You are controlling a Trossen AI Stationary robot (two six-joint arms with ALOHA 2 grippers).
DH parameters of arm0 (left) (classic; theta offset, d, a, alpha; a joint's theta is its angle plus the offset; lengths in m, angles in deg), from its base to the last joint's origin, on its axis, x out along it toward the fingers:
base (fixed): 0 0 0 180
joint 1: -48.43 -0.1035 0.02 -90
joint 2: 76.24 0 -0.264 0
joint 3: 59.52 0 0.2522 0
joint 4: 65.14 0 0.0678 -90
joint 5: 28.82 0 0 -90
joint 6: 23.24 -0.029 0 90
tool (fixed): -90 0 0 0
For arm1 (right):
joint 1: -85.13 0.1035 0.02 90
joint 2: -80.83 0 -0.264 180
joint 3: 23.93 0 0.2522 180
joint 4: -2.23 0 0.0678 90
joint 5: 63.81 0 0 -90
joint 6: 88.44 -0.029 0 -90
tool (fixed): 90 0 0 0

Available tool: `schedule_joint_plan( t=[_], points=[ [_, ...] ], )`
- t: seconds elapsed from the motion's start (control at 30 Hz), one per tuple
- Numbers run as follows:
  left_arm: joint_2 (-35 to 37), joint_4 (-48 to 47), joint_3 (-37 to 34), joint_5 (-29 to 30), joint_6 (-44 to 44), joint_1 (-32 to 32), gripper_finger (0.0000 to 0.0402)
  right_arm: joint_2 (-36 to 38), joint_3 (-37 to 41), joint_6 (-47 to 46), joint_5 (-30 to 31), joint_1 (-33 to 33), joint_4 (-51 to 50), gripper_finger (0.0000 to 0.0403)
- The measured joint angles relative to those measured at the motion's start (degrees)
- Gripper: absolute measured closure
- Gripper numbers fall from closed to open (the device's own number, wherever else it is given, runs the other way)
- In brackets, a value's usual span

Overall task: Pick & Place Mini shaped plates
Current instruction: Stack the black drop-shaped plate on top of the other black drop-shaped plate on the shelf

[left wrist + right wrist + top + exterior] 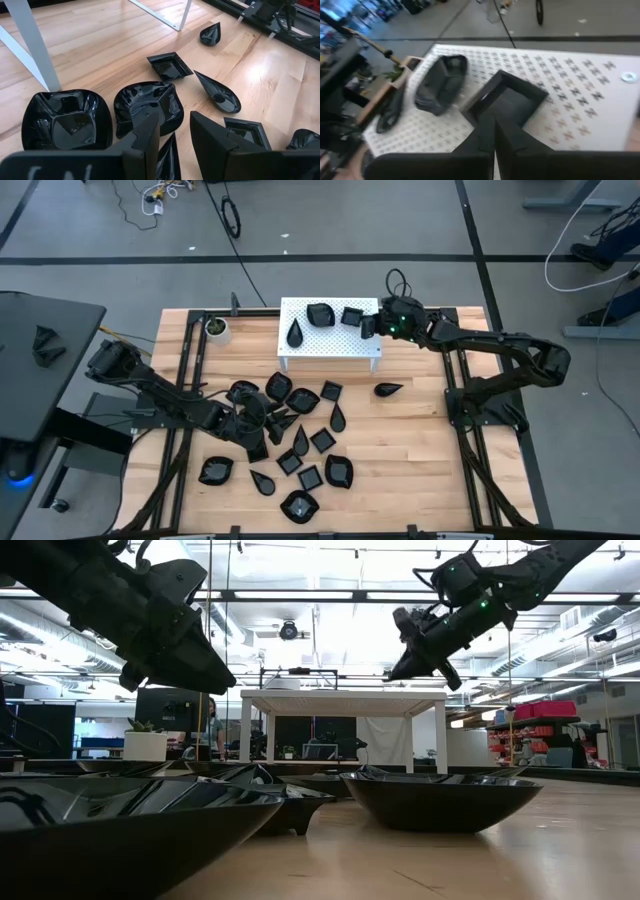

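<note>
Several glossy black mini plates (300, 442) lie in a loose cluster on the wooden table. My left gripper (258, 423) (175, 137) hovers open over the cluster, above a lobed plate (147, 107); the low view shows this left gripper (212, 680) well off the table. A teardrop plate (295, 333), a lobed plate (320, 314) and a square plate (352, 316) (507, 100) rest flat on the white perforated stand (330, 350). My right gripper (366, 326) (493, 132) is shut at the square plate's near corner, and this right gripper (395, 672) is above the stand's top. My right gripper has its shut fingertips (485, 135) at the near corner (487, 112) of the square plate, slanting down from the table's right. I cannot tell whether they touch it. The plate lies flat on the stand.
A lone teardrop plate (388, 390) (210, 34) lies right of the cluster, in front of the stand. A small white cup with a green plant (215, 328) (145, 745) stands left of the stand. Dark arm frames (470, 410) run along both table sides.
</note>
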Motion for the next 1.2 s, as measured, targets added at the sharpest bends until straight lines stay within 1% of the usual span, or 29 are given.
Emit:
schedule_joint_plan(
  t=[0.17,0.27,0.37,0.43,0.53,0.67,0.73,0.8,0.9,1.0,1.07,1.2],
  points=[
    [0.0,0.0,0.0,0.0,0.0,0.0,0.0287,0.0,0.0,0.9,-0.3,0.0,-3.0,0.0396],
    [0.0,0.0,0.0,0.0,0.0,0.0,0.0287,0.3,0.0,4.5,-0.2,0.3,-3.6,0.0399],
    [0.0,0.0,0.0,-0.1,0.0,0.0,0.0287,2.2,0.0,8.9,-0.1,1.9,-3.4,0.0399],
    [0.0,0.0,0.0,-0.2,0.0,0.0,0.0287,4.3,0.0,12.4,-0.3,4.0,-5.0,0.0399],
    [0.0,0.0,0.0,-0.2,0.0,0.0,0.0287,8.5,0.0,17.0,-0.2,8.9,-11.1,0.0399],
    [0.0,0.0,0.0,-0.2,0.0,0.0,0.0287,13.0,0.0,18.8,-0.4,18.2,-24.0,0.04],
    [0.0,0.0,0.0,-0.2,0.1,0.0,0.0287,13.9,0.0,14.8,-0.2,22.4,-31.4,0.04],
    [0.0,0.0,0.0,-0.2,0.4,0.0,0.0287,13.9,0.3,5.9,1.4,26.1,-37.3,0.0399],
    [0.0,0.0,0.0,-0.2,0.5,0.0,0.0287,13.9,3.7,-7.3,3.0,30.1,-41.0,0.0388],
    [0.0,0.0,0.0,-0.2,0.7,0.0,0.0287,13.9,9.1,-15.3,3.2,32.1,-40.5,0.0365],
    [0.0,0.0,0.0,-0.2,1.2,0.0,0.0287,13.9,13.0,-20.0,3.2,32.6,-39.0,0.0343],
    [0.0,0.0,0.0,-0.2,1.2,0.0,0.0287,13.9,20.2,-27.5,3.9,32.6,-31.8,0.0286]
  ],
)
